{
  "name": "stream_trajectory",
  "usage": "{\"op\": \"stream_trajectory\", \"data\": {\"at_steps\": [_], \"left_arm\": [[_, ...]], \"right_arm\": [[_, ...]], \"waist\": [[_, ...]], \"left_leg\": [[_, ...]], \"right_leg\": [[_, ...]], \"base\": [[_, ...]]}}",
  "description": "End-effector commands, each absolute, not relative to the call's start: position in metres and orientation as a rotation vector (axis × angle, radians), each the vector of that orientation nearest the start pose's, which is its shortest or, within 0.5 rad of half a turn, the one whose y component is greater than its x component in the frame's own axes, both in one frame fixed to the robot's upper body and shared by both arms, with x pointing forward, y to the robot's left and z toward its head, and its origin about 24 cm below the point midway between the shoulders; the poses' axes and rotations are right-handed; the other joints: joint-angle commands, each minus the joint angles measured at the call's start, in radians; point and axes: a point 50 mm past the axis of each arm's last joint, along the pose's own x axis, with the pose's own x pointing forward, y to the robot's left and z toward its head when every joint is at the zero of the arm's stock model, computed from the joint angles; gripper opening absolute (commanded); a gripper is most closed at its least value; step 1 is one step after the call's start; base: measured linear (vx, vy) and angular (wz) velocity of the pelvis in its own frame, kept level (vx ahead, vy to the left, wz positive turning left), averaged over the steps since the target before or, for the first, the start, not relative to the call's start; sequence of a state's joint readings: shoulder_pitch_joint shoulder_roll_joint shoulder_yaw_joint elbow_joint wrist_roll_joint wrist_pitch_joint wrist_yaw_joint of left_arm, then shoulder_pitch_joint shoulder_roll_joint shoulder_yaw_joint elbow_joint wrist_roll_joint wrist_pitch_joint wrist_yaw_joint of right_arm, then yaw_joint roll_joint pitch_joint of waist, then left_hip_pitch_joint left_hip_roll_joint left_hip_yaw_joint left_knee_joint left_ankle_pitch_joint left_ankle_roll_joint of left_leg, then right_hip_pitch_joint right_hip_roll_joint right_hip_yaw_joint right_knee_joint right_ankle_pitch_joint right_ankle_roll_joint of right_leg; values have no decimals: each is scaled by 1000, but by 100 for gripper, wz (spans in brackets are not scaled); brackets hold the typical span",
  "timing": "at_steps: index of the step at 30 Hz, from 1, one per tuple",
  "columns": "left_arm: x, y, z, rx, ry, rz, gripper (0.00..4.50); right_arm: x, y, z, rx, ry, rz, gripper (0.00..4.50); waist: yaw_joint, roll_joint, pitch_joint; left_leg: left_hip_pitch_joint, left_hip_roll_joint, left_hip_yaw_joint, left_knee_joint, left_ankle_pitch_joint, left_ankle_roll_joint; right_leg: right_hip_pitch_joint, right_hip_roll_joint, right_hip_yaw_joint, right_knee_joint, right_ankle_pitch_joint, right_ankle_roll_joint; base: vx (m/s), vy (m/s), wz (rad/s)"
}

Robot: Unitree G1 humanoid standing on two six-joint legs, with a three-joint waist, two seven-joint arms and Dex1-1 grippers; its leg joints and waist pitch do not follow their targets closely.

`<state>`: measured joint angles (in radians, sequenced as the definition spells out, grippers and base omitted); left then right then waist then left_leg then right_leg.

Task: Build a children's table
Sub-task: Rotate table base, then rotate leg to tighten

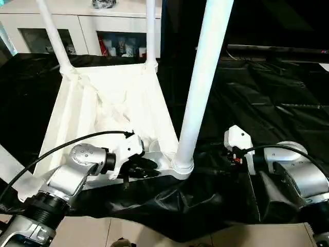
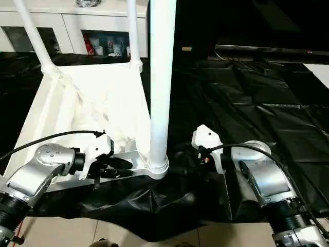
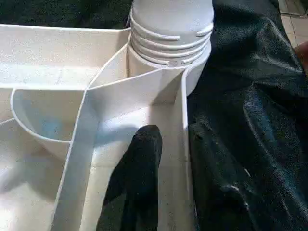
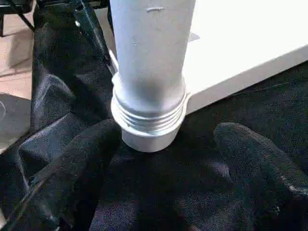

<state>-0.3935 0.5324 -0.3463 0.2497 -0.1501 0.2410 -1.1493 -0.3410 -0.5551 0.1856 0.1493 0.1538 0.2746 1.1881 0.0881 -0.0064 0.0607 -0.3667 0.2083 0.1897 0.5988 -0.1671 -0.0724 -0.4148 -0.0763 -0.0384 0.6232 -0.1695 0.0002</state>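
Observation:
The white table top [image 1: 103,103] lies upside down on a black sheet, ribbed side up. Four white legs stand in its corner sockets: one at the back left [image 1: 51,31], one at the back right [image 1: 150,31], one at the front left, and a near one [image 1: 205,77] whose threaded base [image 4: 149,120] sits in the front right socket [image 1: 182,165]. My left gripper [image 3: 175,134] is closing and straddles the top's near rim beside that socket, with one finger [image 3: 139,178] inside. My right gripper [image 4: 163,163] is open, its fingers [image 4: 260,168] pointing toward the leg's base, apart from it.
A black sheet [image 1: 267,92] covers the work surface and hangs in folds over the near edge. A white cabinet with glass doors [image 1: 92,31] stands behind the table top. Beige floor [image 1: 128,231] shows below the sheet.

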Motion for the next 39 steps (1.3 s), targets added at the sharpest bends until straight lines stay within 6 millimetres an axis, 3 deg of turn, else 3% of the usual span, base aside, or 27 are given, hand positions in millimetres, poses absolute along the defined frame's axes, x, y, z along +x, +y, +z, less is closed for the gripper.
{"op": "stream_trajectory", "data": {"at_steps": [1, 10, 11, 14, 17, 21, 23, 31, 39], "left_arm": [[278, 156, 43, 341, 522, -1298, 71], [274, 157, 39, 355, 544, -1306, 3], [274, 157, 39, 355, 543, -1301, 0], [276, 157, 39, 350, 534, -1285, 0], [285, 150, 44, 279, 483, -1236, 0], [288, 144, 45, 290, 468, -1268, 0], [290, 144, 44, 300, 469, -1262, 0], [294, 149, 47, 302, 470, -1253, 0], [294, 152, 47, 304, 475, -1257, 0]], "right_arm": [[277, -175, 77, -345, 383, 1253, 383], [278, -172, 75, -313, 390, 1257, 383], [279, -171, 75, -267, 396, 1248, 410], [281, -169, 76, -231, 391, 1229, 410], [283, -159, 73, -243, 367, 1239, 441], [304, -148, 67, -297, 316, 1073, 441], [307, -143, 68, -278, 316, 1087, 441], [311, -135, 65, -283, 318, 1127, 441], [314, -124, 59, -271, 330, 1157, 388]], "waist": [[2, -1, -65], [1, -5, -62], [1, -5, -62], [0, -4, -62], [-1, -6, -61], [-7, -6, -63], [-6, -4, -61], [-9, -3, -60], [-15, -6, -59]], "left_leg": [[13, 15, -12, -75, -335, -2], [15, 14, -14, -75, -356, -3], [15, 14, -14, -76, -357, -2], [14, 12, -15, -76, -357, -2], [17, 12, -14, -74, -366, -7], [9, 6, -21, -75, -358, -22], [15, 7, -20, -75, -372, -19], [15, 10, -22, -80, -389, -15], [18, 10, -23, -80, -408, -15]], "right_leg": [[40, -47, 31, -92, -385, -161], [34, -48, 30, -101, -467, -129], [34, -48, 30, -101, -469, -129], [34, -48, 28, -102, -482, -127], [28, -48, 28, -106, -510, -120], [32, -54, 22, -111, -581, -87], [26, -52, 22, -116, -586, -79], [29, -53, 19, -115, -562, -90], [25, -54, 18, -118, -587, -91]], "base": [[0, 0, 0], [0, 0, 0], [0, 0, 0], [0, 0, 0], [0, 0, 0], [0, 0, 0], [0, 0, 0], [0, 0, 0], [0, 0, 0]]}}
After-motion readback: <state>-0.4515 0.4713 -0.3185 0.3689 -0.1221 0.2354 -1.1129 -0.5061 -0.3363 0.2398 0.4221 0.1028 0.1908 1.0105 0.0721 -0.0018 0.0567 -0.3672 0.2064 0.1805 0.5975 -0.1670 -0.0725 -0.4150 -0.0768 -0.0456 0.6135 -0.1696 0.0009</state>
